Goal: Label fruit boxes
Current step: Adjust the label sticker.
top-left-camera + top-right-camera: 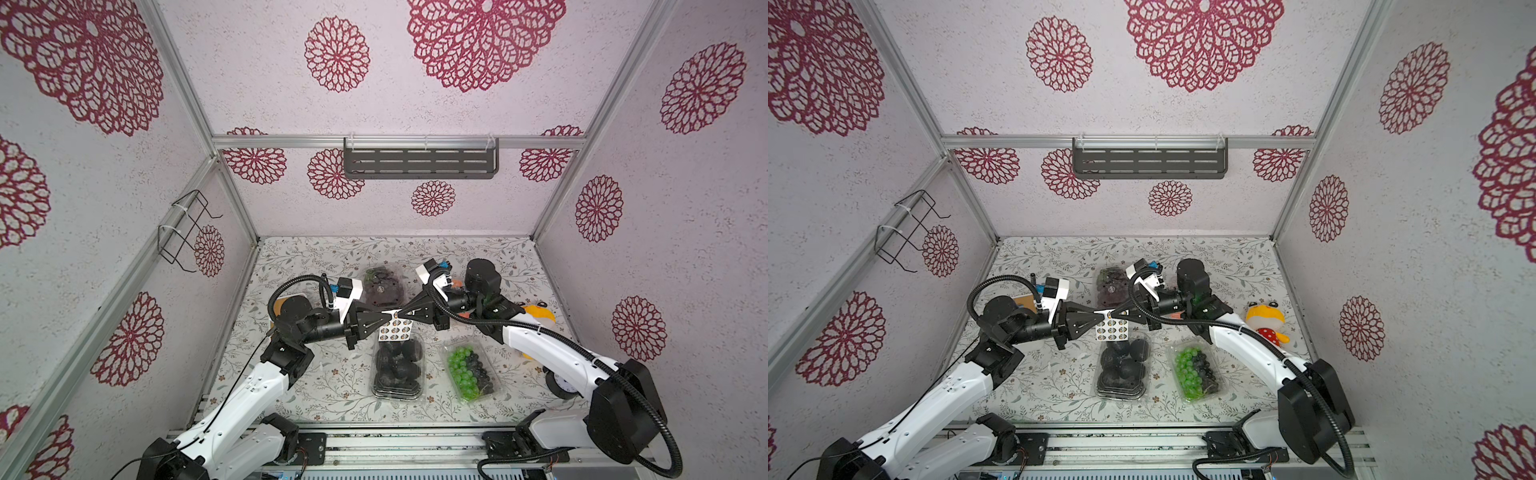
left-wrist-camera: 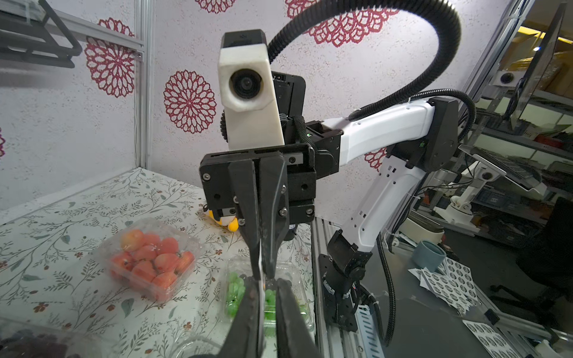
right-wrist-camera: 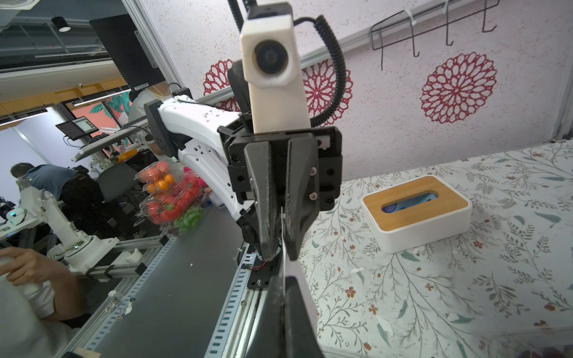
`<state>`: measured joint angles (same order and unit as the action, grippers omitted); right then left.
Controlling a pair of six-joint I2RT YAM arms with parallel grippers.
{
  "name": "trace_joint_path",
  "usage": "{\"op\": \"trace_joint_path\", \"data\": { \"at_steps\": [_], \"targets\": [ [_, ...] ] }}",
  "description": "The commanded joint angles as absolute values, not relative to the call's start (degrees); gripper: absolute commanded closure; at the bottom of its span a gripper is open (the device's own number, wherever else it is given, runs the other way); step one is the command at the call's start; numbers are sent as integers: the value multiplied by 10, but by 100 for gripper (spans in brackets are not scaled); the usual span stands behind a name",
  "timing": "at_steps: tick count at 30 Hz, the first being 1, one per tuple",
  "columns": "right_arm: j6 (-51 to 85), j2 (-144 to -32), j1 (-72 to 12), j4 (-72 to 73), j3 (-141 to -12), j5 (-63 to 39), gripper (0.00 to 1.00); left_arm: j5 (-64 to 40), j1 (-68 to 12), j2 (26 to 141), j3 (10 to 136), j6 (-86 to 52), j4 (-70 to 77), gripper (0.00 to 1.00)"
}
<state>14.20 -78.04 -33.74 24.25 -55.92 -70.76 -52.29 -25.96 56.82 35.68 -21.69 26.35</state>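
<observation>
Evidently sticker-picking: right gripper clamps the sticker sheet aloft, left gripper barely parted; next, probably, nip one sticker.

No legible text or numbers; print on the sticker sheet too small.

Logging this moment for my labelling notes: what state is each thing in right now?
right end effector: shut on the sticker sheet
left end effector: jaws close about the sheet's edge, grip unclear
sticker sheet: held in the air above the black-fruit box
black-fruit box: closed, below the sheet
green-and-black grape box: closed
strawberry box: closed
purple grape box: closed
</observation>
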Motion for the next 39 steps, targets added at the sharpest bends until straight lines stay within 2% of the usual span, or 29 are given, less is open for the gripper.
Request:
{"op": "trace_joint_path", "data": {
  "at_steps": [1, 4, 7, 39],
  "targets": [
    [147, -764, -336, 272, -569, -726, 100, -532, -256, 574, 358, -216, 278, 91],
    [156, -768, -338, 285, -567, -735, 100, -536, -256, 577, 355, -223, 293, 93],
    [161, -771, -338, 289, -568, -730, 100, -551, -256, 585, 359, -233, 304, 100],
    [183, -799, -336, 323, -573, -730, 100, -594, -258, 607, 347, -265, 369, 100]
  ]
}}
